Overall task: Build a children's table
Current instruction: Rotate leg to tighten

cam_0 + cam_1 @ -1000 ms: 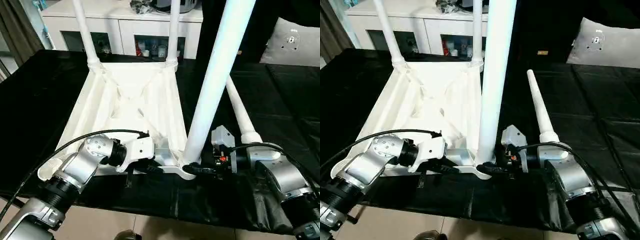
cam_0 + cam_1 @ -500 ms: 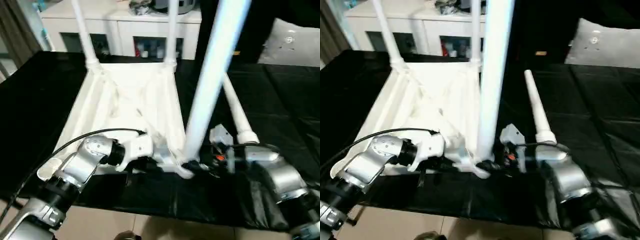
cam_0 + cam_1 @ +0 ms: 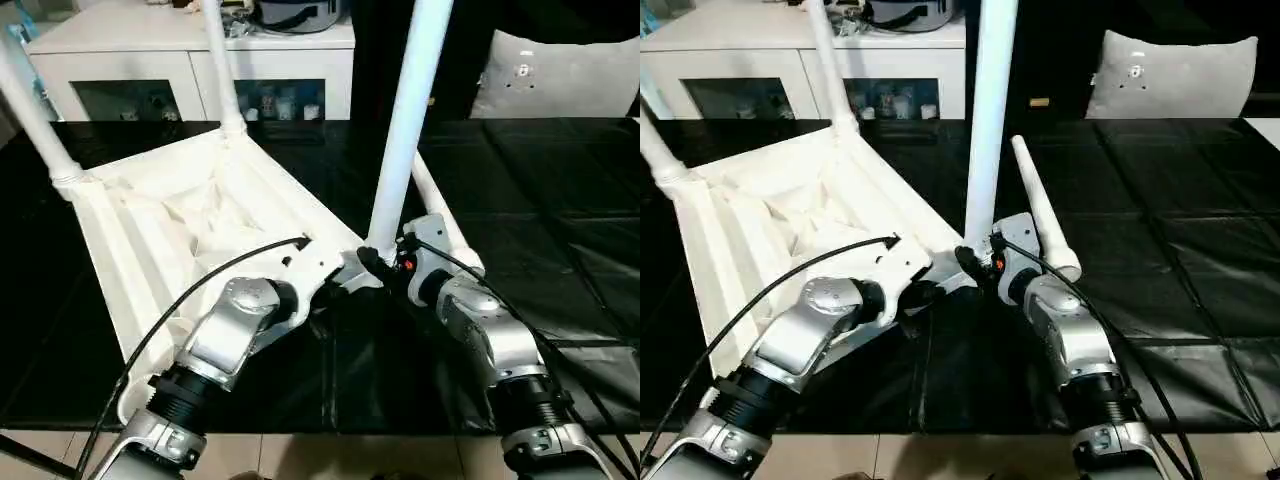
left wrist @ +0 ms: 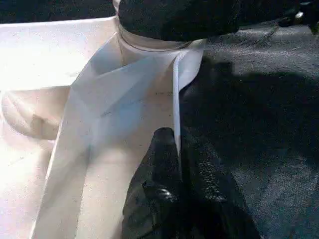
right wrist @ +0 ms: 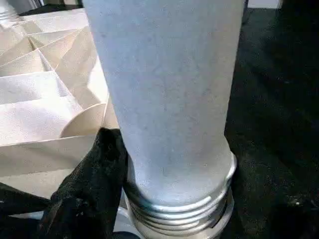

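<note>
Out of sight, cut off
Near leg [image 3: 405, 120] runs past the top edge; loose leg's [image 3: 1040, 215] base hidden behind right hand [image 3: 385, 272].

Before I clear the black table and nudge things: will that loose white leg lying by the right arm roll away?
Probably. The loose leg is round and smooth, so it may roll. Being tapered, it would likely curve rather than run straight. It looks like rigid plastic.

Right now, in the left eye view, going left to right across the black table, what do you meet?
Upside-down white table top → left gripper → upright leg in the near corner → right gripper at its base → loose leg.
</note>
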